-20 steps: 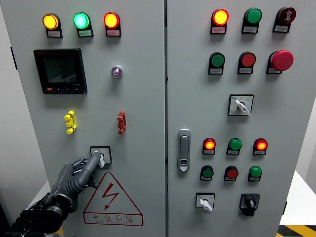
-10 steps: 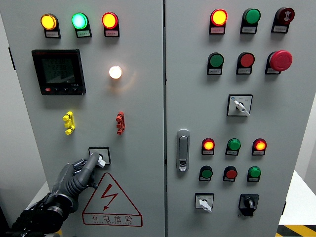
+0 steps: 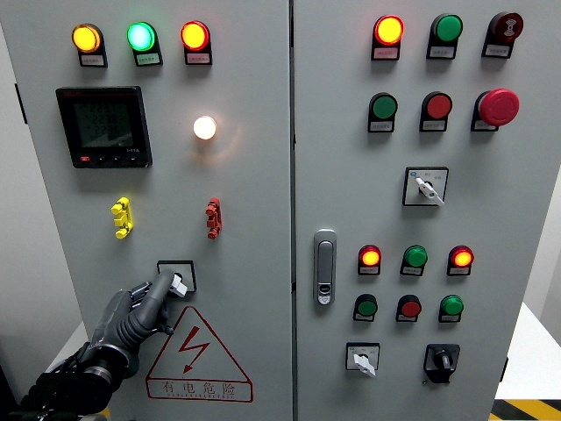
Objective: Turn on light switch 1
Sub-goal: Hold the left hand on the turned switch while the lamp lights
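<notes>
Hand [image 3: 140, 309], left, at rotary switch [image 3: 178, 279] on cabinet left door [image 3: 254, 219]; fingertip against knob. Lamp [image 3: 204, 127] above glowing.

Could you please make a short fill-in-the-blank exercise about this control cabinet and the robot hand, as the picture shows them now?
1. The left hand touches the rotary switch just above the ____ warning triangle.
2. The round lamp to the right of the black display is ____.
3. In the row of three lights at the top left, the middle light is ____.
4. The big red mushroom button sits on the ____ door.

Missing words: red; lit; green; right
</notes>
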`<control>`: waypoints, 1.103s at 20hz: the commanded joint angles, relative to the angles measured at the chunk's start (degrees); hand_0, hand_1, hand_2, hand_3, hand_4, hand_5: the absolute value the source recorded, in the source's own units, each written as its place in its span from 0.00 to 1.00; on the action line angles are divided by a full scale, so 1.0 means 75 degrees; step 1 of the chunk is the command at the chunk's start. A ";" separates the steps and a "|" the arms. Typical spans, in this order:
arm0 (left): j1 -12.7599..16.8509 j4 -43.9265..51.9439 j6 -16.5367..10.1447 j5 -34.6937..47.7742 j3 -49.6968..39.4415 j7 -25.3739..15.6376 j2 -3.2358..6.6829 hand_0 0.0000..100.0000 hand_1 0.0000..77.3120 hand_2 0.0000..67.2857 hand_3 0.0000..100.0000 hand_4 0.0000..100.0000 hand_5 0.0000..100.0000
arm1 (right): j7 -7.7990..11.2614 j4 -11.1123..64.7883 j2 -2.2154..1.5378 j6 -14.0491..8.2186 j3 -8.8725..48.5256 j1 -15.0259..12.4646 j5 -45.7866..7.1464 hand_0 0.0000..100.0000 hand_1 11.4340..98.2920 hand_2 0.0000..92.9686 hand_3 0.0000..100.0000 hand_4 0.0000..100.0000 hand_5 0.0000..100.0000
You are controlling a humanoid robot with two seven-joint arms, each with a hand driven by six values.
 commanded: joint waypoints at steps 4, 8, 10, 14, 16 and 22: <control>0.0000 -0.0003 -0.0011 0.0001 0.0004 0.0001 0.0000 0.44 0.58 0.83 0.96 1.00 0.72 | -0.0008 0.0000 0.0000 0.0000 0.0000 0.0012 0.0000 0.00 0.13 0.00 0.11 0.23 0.15; 0.0000 -0.0014 -0.0011 0.0001 0.0004 0.0001 0.0000 0.07 0.67 0.83 0.96 1.00 0.72 | -0.0008 0.0000 0.0000 0.0000 0.0000 0.0000 0.0000 0.00 0.13 0.00 0.11 0.23 0.15; 0.0000 -0.0026 0.0000 0.0001 0.0004 0.0001 0.0000 0.00 0.68 0.83 0.96 1.00 0.72 | -0.0008 0.0000 0.0000 0.0000 0.0000 0.0000 0.0000 0.00 0.13 0.00 0.11 0.23 0.15; 0.0011 -0.0026 0.0000 -0.0011 0.0004 0.0001 0.0000 0.00 0.70 0.84 0.97 1.00 0.72 | -0.0008 0.0000 0.0000 0.0000 0.0000 0.0000 0.0000 0.00 0.13 0.00 0.11 0.23 0.15; 0.0011 -0.0038 0.0012 0.0001 0.0004 0.0001 0.0000 0.00 0.71 0.84 0.97 1.00 0.72 | -0.0008 0.0000 0.0000 0.0000 0.0000 0.0000 0.0000 0.00 0.13 0.00 0.11 0.23 0.15; 0.0070 -0.0061 0.0094 0.0001 0.0004 0.0001 -0.0023 0.00 0.72 0.86 0.97 1.00 0.72 | -0.0008 0.0000 0.0000 0.0000 0.0000 0.0000 0.0000 0.00 0.13 0.00 0.11 0.23 0.15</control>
